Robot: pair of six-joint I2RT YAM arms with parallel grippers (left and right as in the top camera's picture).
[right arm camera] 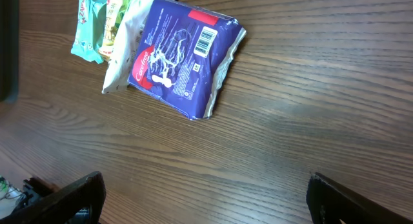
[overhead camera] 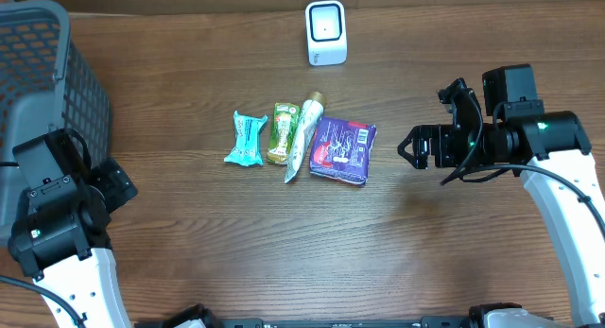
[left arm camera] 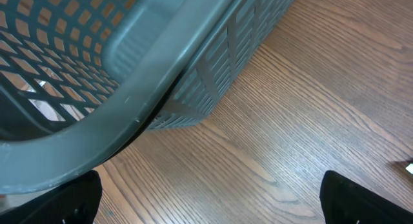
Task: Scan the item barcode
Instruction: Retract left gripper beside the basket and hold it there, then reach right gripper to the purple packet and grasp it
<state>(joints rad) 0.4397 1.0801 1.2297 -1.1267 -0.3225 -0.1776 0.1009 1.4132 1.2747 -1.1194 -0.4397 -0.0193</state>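
**Both arms open, pack lying short of the scanner**

The basket sits far left of the scanner, and only its mesh wall, rim and part of its floor show; what it holds cannot be told. The left gripper hangs by its corner, fingers spread, holding nothing. On the table below the scanner lies the purple pack, barcode face up. It is the nearest of four items in a row. The right gripper hovers below-right of the scanner, spread wide and clear of the pack.
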